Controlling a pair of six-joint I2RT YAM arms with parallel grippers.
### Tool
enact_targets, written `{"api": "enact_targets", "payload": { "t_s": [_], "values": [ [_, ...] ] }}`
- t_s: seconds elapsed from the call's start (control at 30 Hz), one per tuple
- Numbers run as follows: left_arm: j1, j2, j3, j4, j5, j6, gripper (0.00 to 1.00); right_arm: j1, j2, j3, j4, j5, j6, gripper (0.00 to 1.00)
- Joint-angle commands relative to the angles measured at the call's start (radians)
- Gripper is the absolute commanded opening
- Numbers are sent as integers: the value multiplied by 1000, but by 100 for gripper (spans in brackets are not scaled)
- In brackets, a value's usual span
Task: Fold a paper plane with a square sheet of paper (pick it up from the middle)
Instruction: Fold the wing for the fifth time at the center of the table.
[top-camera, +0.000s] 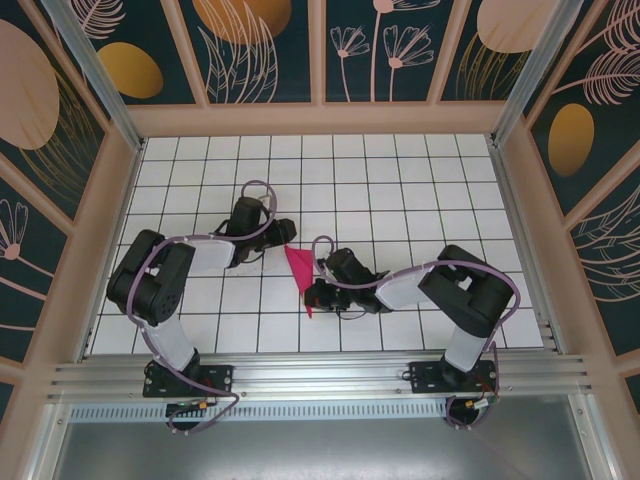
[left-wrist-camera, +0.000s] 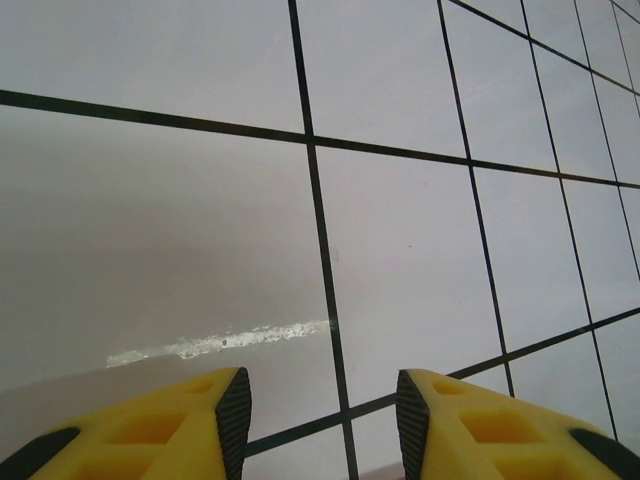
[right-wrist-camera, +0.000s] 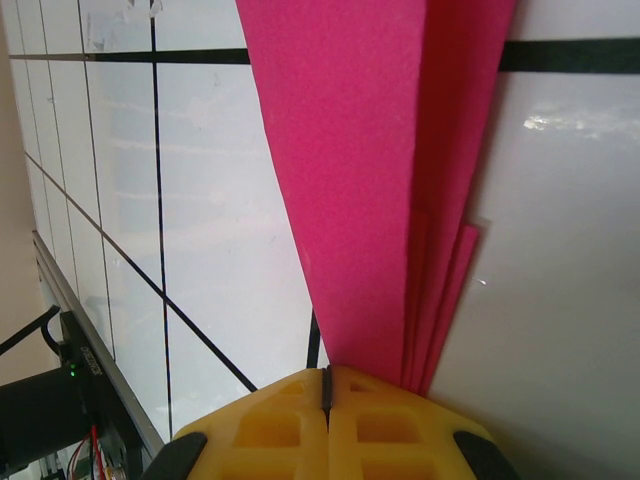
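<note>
The square sheet of paper (top-camera: 298, 272) is folded into a narrow magenta wedge with several stacked layers, lying on the white tiled floor between the arms. In the right wrist view the paper (right-wrist-camera: 370, 180) runs away from my right gripper (right-wrist-camera: 325, 378), whose jaws are shut tight over its narrow end. I cannot tell whether the paper is pinched or only lies under the tips. From above, the right gripper (top-camera: 315, 295) sits at the wedge's near part. My left gripper (top-camera: 282, 237) is by the wedge's far wide corner. The left gripper (left-wrist-camera: 322, 400) is open over bare tile.
The white tiled floor (top-camera: 400, 180) is ringed by a beige frame and patterned walls. An aluminium rail (top-camera: 320, 375) carrying the arm bases runs along the near edge. A pale scuff mark (left-wrist-camera: 220, 340) lies on the tile ahead of the left fingers.
</note>
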Motion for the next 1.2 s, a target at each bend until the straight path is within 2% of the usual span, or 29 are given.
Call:
{"api": "enact_targets", "payload": {
  "t_s": [0.0, 0.27, 0.47, 0.6, 0.73, 0.93, 1.17],
  "values": [
    [6, -89, 9, -40, 30, 22, 46, 17, 116, -13, -217, 34, -41, 0],
    [4, -242, -191, 77, 215, -91, 39, 15, 134, 18, -231, 38, -45, 0],
    [3, -215, -281, 182, 306, -129, 35, 15, 128, 16, -239, 42, -46, 0],
    [3, -172, -278, 181, 251, -116, 35, 14, 129, 17, -242, 42, -46, 0],
    [3, -109, -242, 147, 132, -89, 37, 15, 125, 6, -230, 36, -41, 0],
    [4, -22, -178, 47, 14, -122, 37, 15, 111, 4, -246, 31, -49, 0],
    [6, -41, -112, -73, -102, -130, 40, 18, 69, -18, -247, 35, -51, 0]
  ]
}}
